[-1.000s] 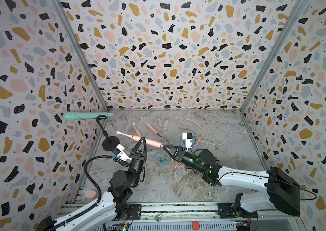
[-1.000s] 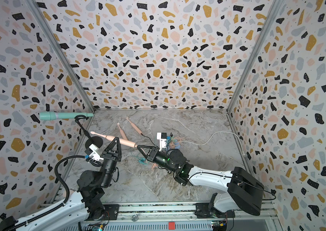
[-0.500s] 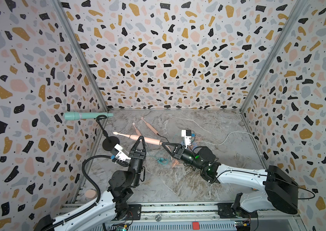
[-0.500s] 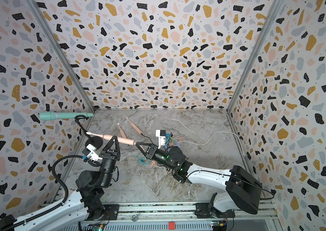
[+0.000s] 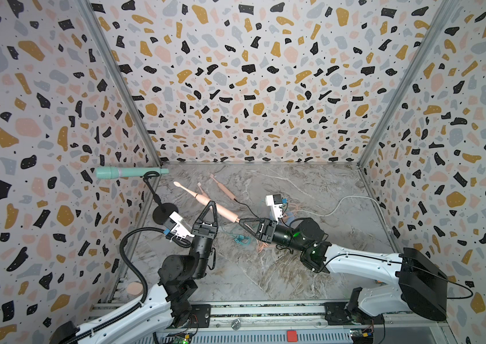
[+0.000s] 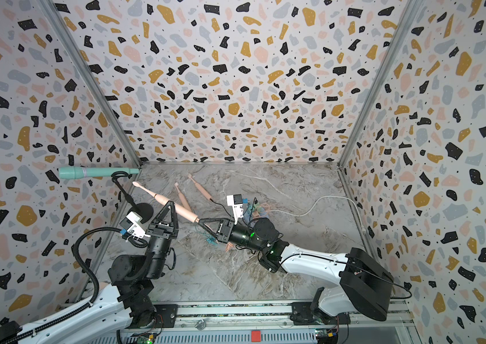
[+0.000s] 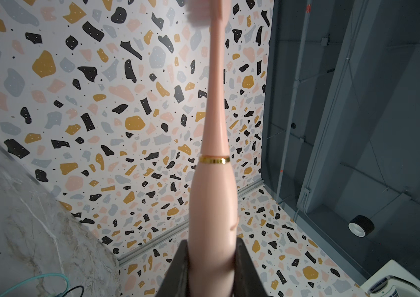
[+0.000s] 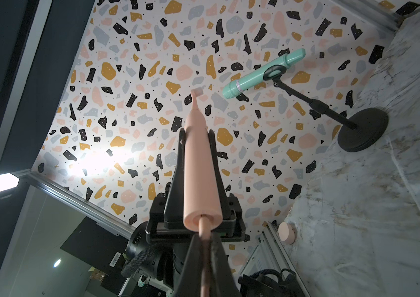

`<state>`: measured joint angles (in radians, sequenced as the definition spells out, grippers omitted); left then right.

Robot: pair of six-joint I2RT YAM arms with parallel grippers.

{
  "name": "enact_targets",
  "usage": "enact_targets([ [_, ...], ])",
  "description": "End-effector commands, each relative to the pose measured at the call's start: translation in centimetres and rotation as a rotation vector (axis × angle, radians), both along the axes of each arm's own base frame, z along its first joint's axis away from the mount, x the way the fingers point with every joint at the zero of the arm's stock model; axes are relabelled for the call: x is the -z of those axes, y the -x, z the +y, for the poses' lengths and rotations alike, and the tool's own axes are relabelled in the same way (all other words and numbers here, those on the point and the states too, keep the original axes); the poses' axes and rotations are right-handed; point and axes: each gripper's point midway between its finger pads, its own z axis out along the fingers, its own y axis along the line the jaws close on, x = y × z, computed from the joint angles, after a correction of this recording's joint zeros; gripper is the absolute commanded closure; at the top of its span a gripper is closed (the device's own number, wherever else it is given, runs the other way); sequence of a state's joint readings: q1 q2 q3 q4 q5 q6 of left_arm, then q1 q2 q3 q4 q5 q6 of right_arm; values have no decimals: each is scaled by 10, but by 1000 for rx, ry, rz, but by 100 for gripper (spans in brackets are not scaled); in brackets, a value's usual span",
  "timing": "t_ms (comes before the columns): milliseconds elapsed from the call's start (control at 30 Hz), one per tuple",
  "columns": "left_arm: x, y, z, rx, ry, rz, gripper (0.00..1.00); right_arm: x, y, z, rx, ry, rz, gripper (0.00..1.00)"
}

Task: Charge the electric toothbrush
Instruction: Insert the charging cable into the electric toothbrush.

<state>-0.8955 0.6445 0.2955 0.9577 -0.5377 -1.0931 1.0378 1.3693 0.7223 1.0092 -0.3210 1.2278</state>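
A pink electric toothbrush (image 5: 189,192) (image 6: 149,192) is held off the marble floor, its head pointing at the back left corner. My left gripper (image 5: 210,204) (image 6: 170,204) (image 7: 212,248) is shut on the handle (image 7: 212,200). My right gripper (image 5: 240,220) (image 6: 200,221) (image 8: 205,240) is shut on a peach charging plug (image 8: 204,227). The plug's tip sits in the socket at the butt end of the toothbrush (image 8: 201,167). The peach cable behind the plug is hidden between the right fingers.
Two more pink toothbrushes (image 5: 203,193) (image 5: 224,187) lie on the floor behind, one on a black cord. A mint microphone (image 5: 128,172) on a black stand (image 5: 164,213) is at the left wall. Teal and orange cables (image 5: 241,239) and a white cable (image 5: 343,202) lie around the right arm.
The toothbrush's head has swung farther back and up. The right gripper has followed slightly leftward, with the plug at the handle's end. Both grips are unchanged.
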Motion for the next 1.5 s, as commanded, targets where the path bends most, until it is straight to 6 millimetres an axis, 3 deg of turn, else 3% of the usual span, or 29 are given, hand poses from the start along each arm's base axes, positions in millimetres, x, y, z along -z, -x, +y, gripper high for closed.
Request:
enact_targets([
  [0,14,55,-96,524,-163,-72,100,24,-2,14,1,79,51,100],
  [333,33,42,-73,415,-120,22,100,37,-13,-5,94,38,187,100],
  [700,56,25,-40,242,-128,169,100,39,-12,-16,144,61,190,100],
  [733,57,24,-37,230,-130,176,97,41,-11,-16,140,67,190,100],
  [833,55,21,-27,177,-145,187,63,46,-9,-15,129,79,193,100],
  [967,46,21,-14,113,-177,186,39,49,-6,-14,122,89,189,100],
  [1233,27,23,3,32,-327,193,23,58,-12,-8,131,118,183,100],
  [1467,15,30,36,-95,-524,206,23,75,-15,16,87,148,213,100],
])
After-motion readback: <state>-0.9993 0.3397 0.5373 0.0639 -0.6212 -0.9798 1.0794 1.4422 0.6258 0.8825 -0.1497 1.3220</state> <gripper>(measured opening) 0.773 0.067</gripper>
